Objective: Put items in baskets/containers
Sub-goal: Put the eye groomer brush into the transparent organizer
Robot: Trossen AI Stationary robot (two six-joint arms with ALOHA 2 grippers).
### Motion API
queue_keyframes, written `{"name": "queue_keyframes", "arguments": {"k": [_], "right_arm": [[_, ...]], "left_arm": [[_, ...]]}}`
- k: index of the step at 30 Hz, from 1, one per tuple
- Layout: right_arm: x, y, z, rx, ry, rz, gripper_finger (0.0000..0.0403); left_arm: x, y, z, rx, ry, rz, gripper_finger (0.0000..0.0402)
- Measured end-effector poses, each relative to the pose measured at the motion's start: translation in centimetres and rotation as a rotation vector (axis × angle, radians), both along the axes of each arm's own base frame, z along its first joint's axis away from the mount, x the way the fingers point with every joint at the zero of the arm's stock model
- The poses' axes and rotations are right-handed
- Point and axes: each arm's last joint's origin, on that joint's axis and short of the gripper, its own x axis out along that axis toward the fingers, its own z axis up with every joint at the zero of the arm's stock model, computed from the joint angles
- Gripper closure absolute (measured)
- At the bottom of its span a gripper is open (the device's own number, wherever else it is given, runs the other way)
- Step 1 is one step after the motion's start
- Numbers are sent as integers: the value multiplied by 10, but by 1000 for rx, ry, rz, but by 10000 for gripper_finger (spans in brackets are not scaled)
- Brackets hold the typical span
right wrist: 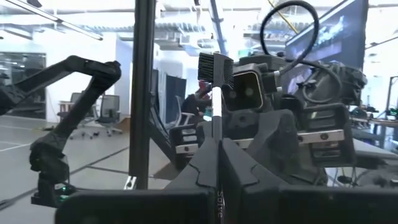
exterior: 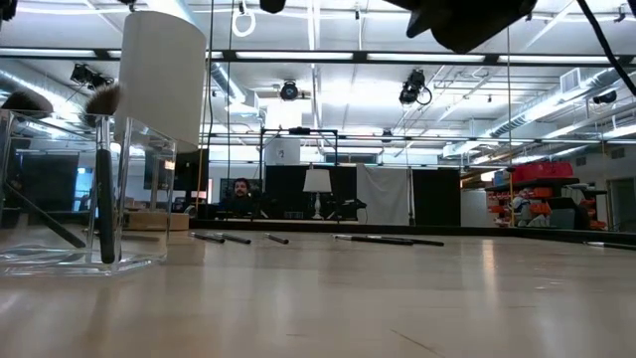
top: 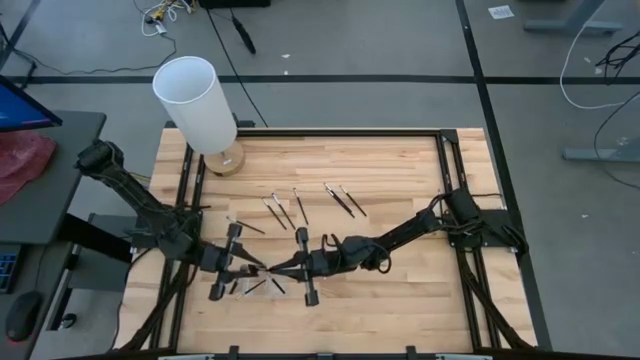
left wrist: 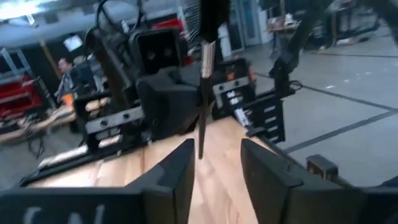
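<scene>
A: What's nearest the front edge of the table (top: 400,300)?

B: The two grippers, tip to tip. The right gripper (top: 296,265) is clamped shut on a dark brush (right wrist: 216,93), bristles up. The left gripper (top: 247,264) faces it with fingers (left wrist: 177,177) parted, the brush's end between them, not gripped.

A: And the tray?

B: The clear tray (exterior: 99,261) sits beside them. Farther back lie loose brushes (top: 285,210), then the white cylinder (top: 197,102).
</scene>
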Motion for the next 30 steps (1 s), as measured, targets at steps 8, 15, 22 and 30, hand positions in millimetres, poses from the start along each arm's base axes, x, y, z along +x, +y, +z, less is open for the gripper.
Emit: {"name": "queue_keyframes", "arguments": {"k": [8,15,22,30], "right_arm": [[1,0,1,-9,-4,30,401],[1,0,1,-10,-4,30,401],[1,0,1,-9,-5,30,401],[1,0,1,-9,-5,30,401]], "left_arm": [[7,8,11,-56,-94,-27,187],[11,10,14,-43,-149,-134,195],[22,4,6,-56,-177,-119,230],[29,-1,4,-100,-242,-112,249]]}}
